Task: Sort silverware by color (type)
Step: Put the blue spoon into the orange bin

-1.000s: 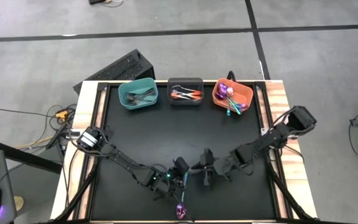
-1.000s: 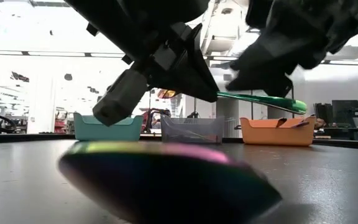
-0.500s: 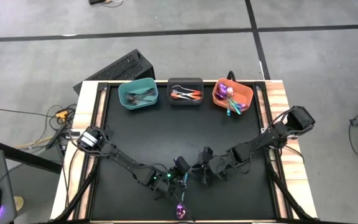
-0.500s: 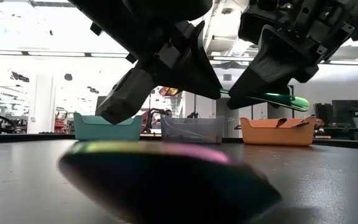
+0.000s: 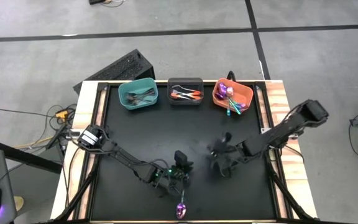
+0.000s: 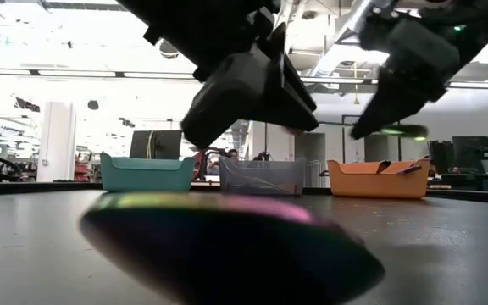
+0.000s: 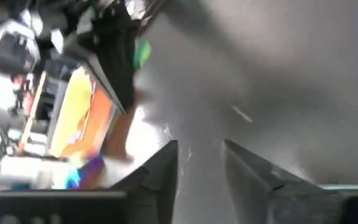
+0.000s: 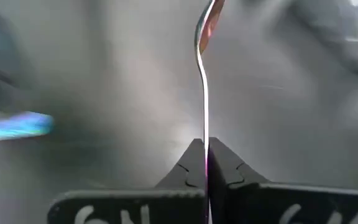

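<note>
Right gripper (image 8: 205,163), jaws clamped on an iridescent utensil (image 8: 202,74), hung well short of the orange bin (image 5: 232,95); left gripper (image 7: 199,163) parted, empty. Carry level, release inside.

Grey floor (image 5: 303,62) all round the table, crossed by dark lines. A black box (image 5: 114,70) lies at the table's far left corner, cables (image 5: 58,121) trailing nearby. Across the room, bright ceiling lights (image 6: 74,47) glow, white pillar (image 6: 55,140) standing left, monitors (image 6: 473,152) right.
</note>
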### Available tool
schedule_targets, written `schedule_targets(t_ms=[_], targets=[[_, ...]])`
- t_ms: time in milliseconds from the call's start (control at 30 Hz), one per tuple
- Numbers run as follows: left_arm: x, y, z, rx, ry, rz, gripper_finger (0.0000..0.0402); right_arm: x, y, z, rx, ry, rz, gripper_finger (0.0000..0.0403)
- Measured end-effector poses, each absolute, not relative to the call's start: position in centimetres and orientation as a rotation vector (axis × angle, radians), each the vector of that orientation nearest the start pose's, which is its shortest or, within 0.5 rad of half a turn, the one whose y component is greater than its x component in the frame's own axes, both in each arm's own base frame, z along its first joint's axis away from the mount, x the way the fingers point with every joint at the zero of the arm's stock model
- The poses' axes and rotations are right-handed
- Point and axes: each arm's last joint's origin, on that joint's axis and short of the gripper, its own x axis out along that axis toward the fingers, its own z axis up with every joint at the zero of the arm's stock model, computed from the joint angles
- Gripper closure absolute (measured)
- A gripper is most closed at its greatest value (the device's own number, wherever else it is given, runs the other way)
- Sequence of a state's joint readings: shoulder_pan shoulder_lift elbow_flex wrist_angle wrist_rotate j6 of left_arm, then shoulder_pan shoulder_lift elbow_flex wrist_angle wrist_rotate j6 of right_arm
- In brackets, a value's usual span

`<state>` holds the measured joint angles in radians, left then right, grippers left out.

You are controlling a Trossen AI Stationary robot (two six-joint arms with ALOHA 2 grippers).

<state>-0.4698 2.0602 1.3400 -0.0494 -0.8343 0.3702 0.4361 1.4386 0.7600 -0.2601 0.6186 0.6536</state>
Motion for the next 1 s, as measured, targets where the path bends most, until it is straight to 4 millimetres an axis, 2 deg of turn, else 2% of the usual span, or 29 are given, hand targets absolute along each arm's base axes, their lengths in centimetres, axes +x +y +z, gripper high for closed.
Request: schedule_targets(t_ms=[200, 367, 567, 733, 867, 1000], targets=[[39.9, -16.2, 15.9, 0.610, 0.663, 0.331, 0.0217, 20.4, 5.5, 20.6, 0.008, 0.809, -0.740, 0.0393], [40.1, -15.3, 15.7, 0.466, 0.653, 0.399, 0.0190, 17.9, 1.5, 22.2, -0.032, 0.918, -0.901, 0.0393], [40.6, -14.6, 15.9, 0.408, 0.625, 0.430, 0.0186, 17.3, -3.8, 22.7, -0.110, 1.052, -1.022, 0.0393], [40.7, -14.3, 15.8, 0.387, 0.625, 0.442, 0.0186, 17.9, -8.0, 22.9, -0.073, 1.099, -0.909, 0.0387], [40.5, -14.3, 15.7, 0.355, 0.635, 0.446, 0.0186, 17.5, -11.0, 23.3, 0.020, 1.023, -0.904, 0.0356], [40.2, -14.4, 15.4, 0.299, 0.654, 0.445, 0.0186, 16.5, -12.7, 23.4, 0.071, 1.008, -0.945, 0.0306]])
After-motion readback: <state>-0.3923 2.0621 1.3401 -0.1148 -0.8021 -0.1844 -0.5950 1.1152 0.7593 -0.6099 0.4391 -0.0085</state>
